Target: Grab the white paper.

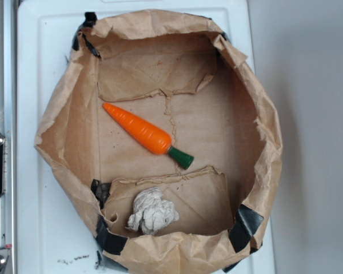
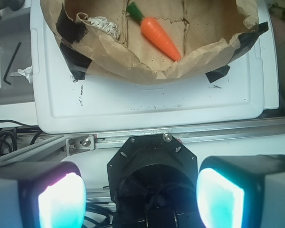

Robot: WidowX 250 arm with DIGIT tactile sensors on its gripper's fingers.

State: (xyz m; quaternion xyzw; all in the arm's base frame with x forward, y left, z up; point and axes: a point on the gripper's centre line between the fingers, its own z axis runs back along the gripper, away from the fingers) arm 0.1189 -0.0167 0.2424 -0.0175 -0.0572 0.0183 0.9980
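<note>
Nearest the wrist camera, the gripper (image 2: 140, 199) is seen with its two glowing pads (image 2: 61, 199) set wide apart and nothing between them. It is held back over the aluminium rail (image 2: 180, 135), outside the white tray (image 2: 147, 107) and well apart from everything in the bag.

On the tray a brown paper bag (image 1: 68, 114) has been spread open, its rim rolled down and fixed at several spots with black tape (image 1: 248, 222). The white paper (image 1: 152, 212), a lumpy crumpled wad, lies on the bag's floor close to the near-left corner of the bag as the exterior view shows it, resting on a folded flap and just beside the rim there. In the wrist view the same wad (image 2: 104, 26) is found at the upper left, partly hidden behind the bag's edge. An orange carrot (image 1: 144, 133) lies aslant near the middle of the bag, apart from the wad.

The step in hand is judged to be the approach: nothing has yet been reached or lifted. For the next move, the gripper would probably have to be carried over the bag's raised rim, brought above the wad, lowered with the pads astride it, and only then closed. Care seems called for so that the rim and the flap are not caught, and so that the carrot is left alone.
</note>
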